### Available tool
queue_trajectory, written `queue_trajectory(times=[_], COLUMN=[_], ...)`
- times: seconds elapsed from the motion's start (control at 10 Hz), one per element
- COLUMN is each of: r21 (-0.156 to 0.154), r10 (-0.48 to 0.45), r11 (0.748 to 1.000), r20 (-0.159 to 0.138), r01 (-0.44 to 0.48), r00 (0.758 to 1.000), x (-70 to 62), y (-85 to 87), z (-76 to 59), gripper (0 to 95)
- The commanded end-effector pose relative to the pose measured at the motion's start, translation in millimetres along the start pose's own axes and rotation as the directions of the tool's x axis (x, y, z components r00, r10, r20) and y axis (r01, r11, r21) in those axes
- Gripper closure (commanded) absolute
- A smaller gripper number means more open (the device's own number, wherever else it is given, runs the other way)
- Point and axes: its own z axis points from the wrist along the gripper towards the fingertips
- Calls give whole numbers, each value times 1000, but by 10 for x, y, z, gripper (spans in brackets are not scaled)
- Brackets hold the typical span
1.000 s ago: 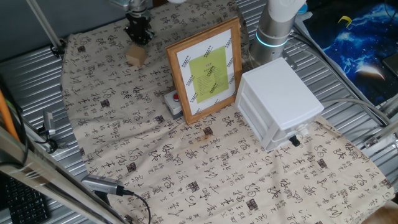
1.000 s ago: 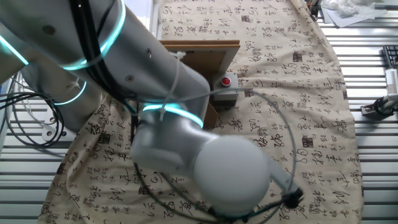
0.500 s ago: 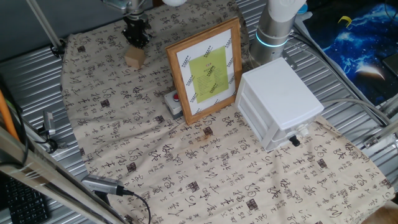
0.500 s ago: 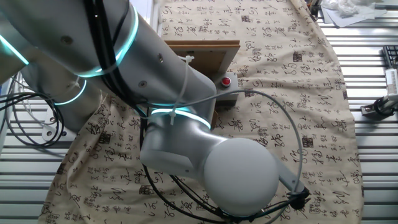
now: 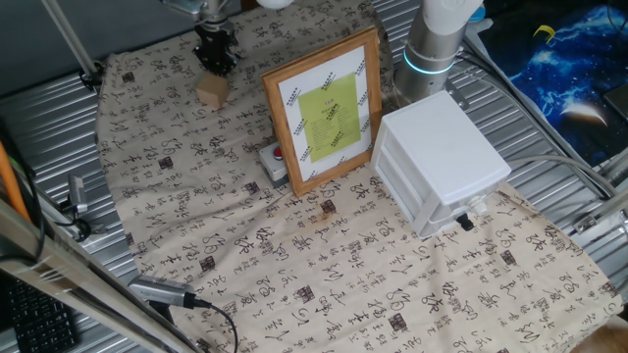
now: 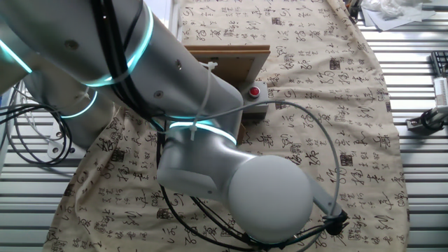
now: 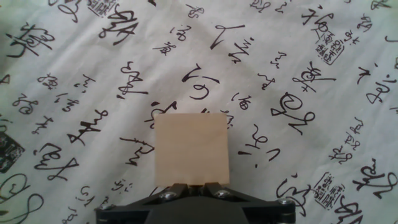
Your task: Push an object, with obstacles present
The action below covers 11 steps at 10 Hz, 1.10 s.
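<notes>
Pushing step. Hand [image 5: 216,54] fingers pressed together, tips touching wooden block [image 5: 212,89] on table's printed cloth [image 5: 294,284], far corner, left of picture frame [image 5: 324,110]. Next: straight push, away from frame.

A cream cloth [image 5: 294,255] printed with black calligraphy and small red seals covers the middle of a table [image 5: 49,108] of ribbed grey metal slats, which show bare along the edges. A blue, starry sheet [image 5: 579,59] lies off one corner — cables [image 6: 28,133] trail beside another, and a black keyboard [image 5: 29,319] sits at the near edge.
</notes>
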Motion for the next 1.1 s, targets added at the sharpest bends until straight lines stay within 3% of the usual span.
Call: queue_trajectory(times=[0.1, 1.1], r21=[2, 4], r10=[-1, -80], r11=[1000, 997], r20=[-1, -5], r01=[1, 80], r00=[1000, 997], x=[1, 1], y=[2, 2], z=[3, 3], gripper=[950, 950])
